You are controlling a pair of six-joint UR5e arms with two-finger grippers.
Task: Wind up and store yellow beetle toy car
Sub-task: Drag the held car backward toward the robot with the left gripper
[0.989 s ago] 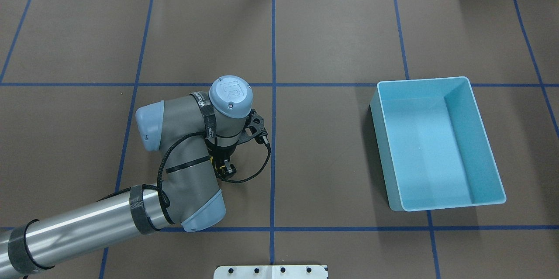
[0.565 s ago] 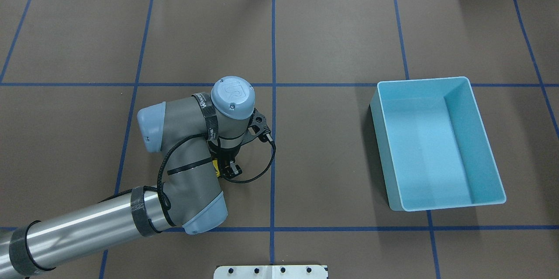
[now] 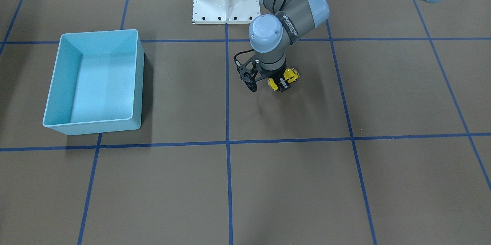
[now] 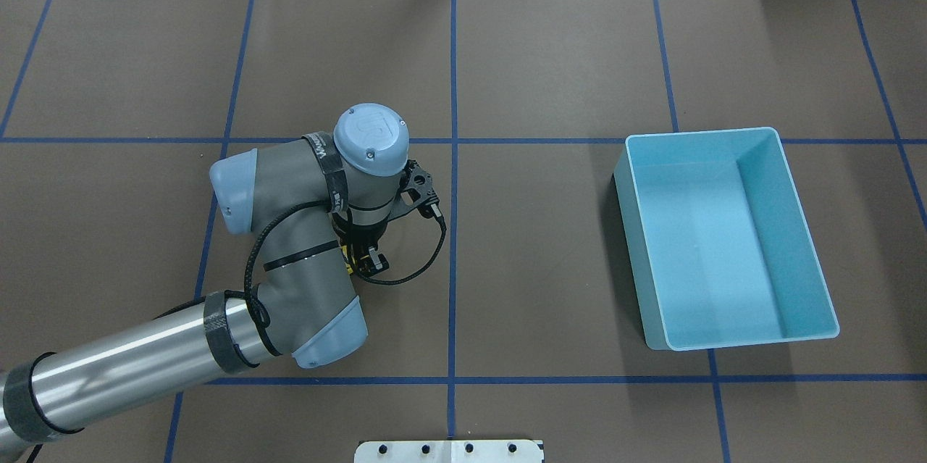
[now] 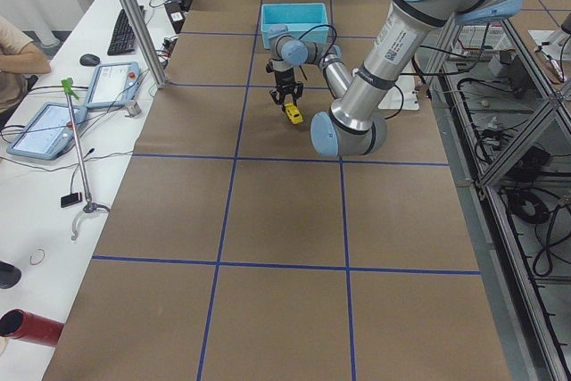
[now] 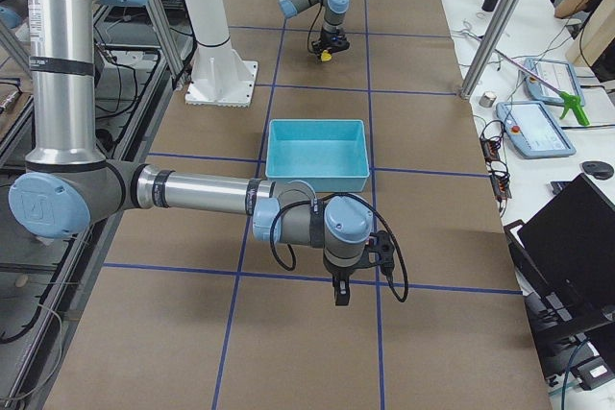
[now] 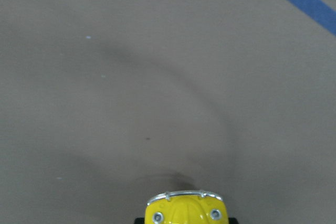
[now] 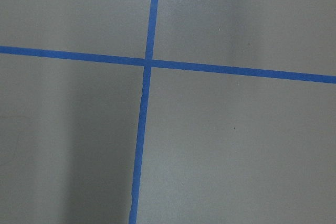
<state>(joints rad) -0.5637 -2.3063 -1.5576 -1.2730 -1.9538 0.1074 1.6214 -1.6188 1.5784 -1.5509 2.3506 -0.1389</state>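
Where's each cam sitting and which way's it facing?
Front-facing: across brown table, facing robot; left arm, left gripper holding tiny yellow beetle toy car.
Overhead: behind robot, looking forward-down; left arm only.
Exterior left: table's left end; left arm near.
Exterior right: opposite end; right arm near, right gripper pointing down.
Left wrist: down at table; car's bumper at bottom edge.
Right wrist: down at blue tape cross; no fingers show.
Shared: front-facing, overhead both show light-blue plastic bin.

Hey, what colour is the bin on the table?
The bin is light blue, best seen in the overhead exterior view.
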